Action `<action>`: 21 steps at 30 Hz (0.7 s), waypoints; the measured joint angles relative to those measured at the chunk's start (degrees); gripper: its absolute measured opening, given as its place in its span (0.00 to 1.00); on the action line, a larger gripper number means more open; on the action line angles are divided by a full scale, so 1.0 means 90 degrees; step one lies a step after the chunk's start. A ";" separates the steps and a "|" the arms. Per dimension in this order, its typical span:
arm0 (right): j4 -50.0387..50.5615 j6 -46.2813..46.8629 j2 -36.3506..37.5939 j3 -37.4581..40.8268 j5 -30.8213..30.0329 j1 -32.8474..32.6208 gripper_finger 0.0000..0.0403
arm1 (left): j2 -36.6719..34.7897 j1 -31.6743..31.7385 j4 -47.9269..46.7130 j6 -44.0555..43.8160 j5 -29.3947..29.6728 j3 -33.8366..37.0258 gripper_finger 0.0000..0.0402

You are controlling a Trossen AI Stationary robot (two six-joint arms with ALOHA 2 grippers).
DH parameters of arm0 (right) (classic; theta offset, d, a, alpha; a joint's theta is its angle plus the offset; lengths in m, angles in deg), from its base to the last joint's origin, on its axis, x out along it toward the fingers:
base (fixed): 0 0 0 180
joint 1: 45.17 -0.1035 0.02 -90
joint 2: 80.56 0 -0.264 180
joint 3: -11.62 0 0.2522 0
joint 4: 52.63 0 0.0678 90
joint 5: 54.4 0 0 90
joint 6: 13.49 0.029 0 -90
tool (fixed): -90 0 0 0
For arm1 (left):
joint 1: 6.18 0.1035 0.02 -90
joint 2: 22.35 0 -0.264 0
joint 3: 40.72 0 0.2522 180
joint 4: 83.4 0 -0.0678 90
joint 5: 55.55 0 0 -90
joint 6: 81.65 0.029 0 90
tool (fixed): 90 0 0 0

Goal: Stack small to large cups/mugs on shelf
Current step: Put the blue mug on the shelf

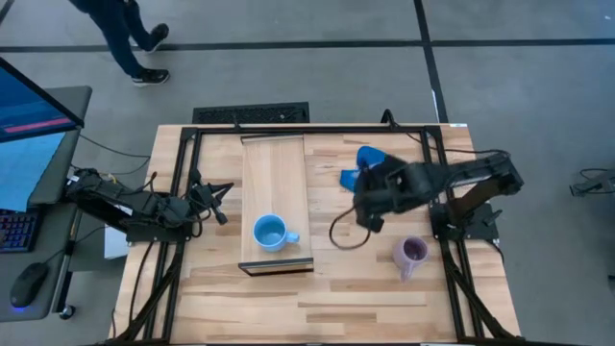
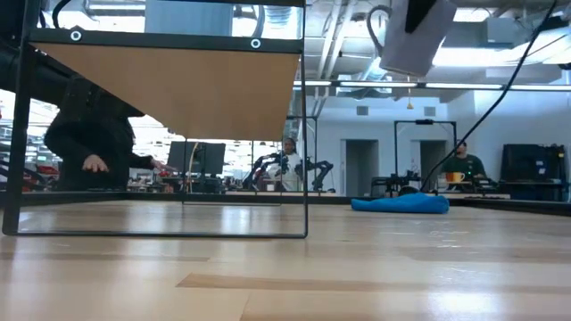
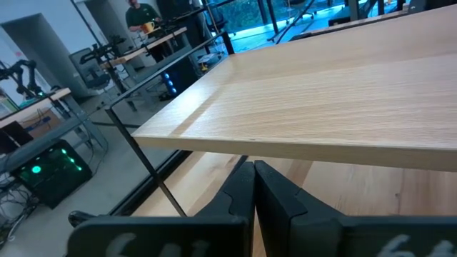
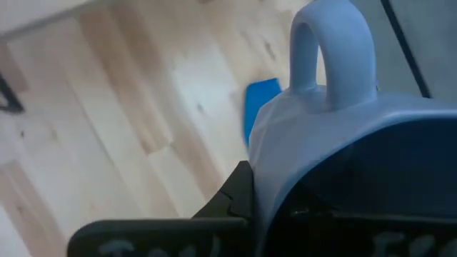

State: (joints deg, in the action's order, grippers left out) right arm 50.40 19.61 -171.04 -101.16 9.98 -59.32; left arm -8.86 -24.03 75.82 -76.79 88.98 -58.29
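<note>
My right tool [image 4: 271, 207] pinches the slate blue mug [image 4: 343, 128] above the tabletop [image 1: 327, 288], right of the shelf [image 1: 274, 173]. It could slip mid-carry or knock the sky blue mug [image 1: 271, 233] there. My left tool [image 3: 253, 193], pressed together, waits left.

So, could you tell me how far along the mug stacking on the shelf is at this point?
Done: the light blue mug stands on the shelf. In hand: the right gripper is shut on the slate blue mug, held above the table to the right of the shelf. Left: the lilac mug sits on the tabletop. The left gripper waits shut beside the shelf.
</note>
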 joint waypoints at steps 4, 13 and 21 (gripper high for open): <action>0.0010 0.0555 0.0359 0.0000 0.0015 0.0579 0.06 | 0.0000 0.0000 0.0001 -0.0003 0.0000 0.0000 0.00; 0.0077 0.2043 0.0115 -0.0002 0.1003 0.1527 0.06 | 0.0000 0.0000 0.0001 -0.0011 0.0000 0.0000 0.00; -0.0005 0.2618 -0.0694 0.0002 0.1783 0.1804 0.06 | 0.0000 0.0000 0.0021 -0.0168 -0.0038 -0.0002 0.00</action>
State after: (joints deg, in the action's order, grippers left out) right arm 50.35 43.18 -177.29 -101.14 26.02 -43.09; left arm -8.86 -24.03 76.00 -78.31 88.63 -58.31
